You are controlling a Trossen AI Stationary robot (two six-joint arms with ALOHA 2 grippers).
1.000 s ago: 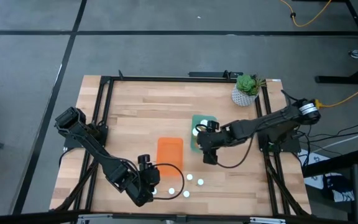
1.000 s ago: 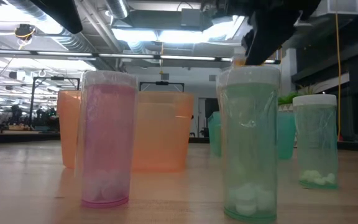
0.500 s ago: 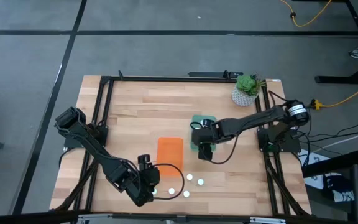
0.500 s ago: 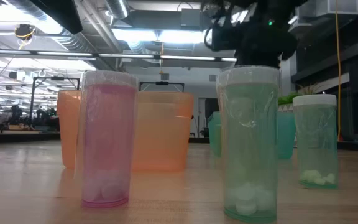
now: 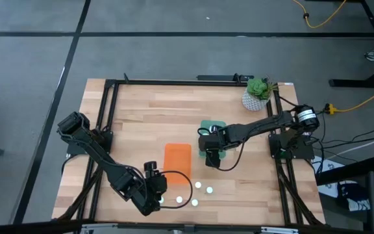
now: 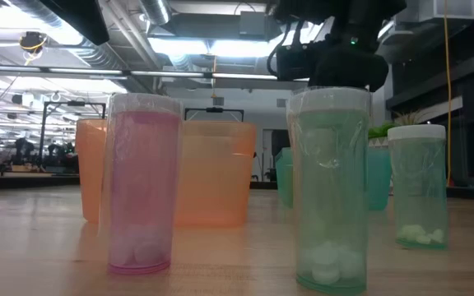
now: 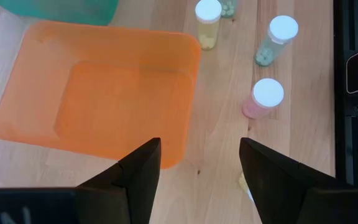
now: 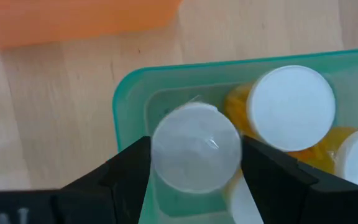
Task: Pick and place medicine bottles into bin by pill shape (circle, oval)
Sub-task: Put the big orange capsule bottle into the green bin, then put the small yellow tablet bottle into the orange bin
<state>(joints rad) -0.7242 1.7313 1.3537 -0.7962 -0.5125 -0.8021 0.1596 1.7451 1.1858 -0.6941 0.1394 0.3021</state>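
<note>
The right gripper [image 5: 211, 153] hangs over the near left corner of the green bin [image 5: 220, 125], which stands near the middle of the table [image 5: 141, 117]. In the right wrist view a clear bottle with a white cap [image 8: 196, 147] sits between its two dark fingers [image 8: 126, 177], above the bin's inside; the fingers stand close on either side of the cap, but whether they grip it or have let go cannot be told. Under and beside it the green bin [image 8: 129, 93] holds more medicine bottles: a yellow bottle [image 8: 291, 109] with a white cap lying against the bin's floor, and the caps of at least two others at the edge of view.

Left of the green bin stands the orange bin [image 5: 178, 157]. In the left wrist view it [image 7: 98, 99] shows nothing inside.

The left gripper [image 5: 153, 192] waits at the near edge of the table, its fingers [image 7: 138, 177] spread with nothing between them. Just right of it, on the bare wood, stand four bottles [image 5: 194, 203] in a loose cluster near the table's near edge. The left wrist view shows them as a pink bottle [image 7: 265, 98], a pale green bottle [image 7: 277, 38], a yellow one [image 7: 207, 22], and a fourth, greenish, beside that one and cut off by the view's top edge. Seen level from the table top, the pink bottle [image 6: 141, 185] and a green one [image 6: 330, 189] each hold a few white pills at the bottom.

A potted plant [image 5: 257, 92] stands at the far right corner.
</note>
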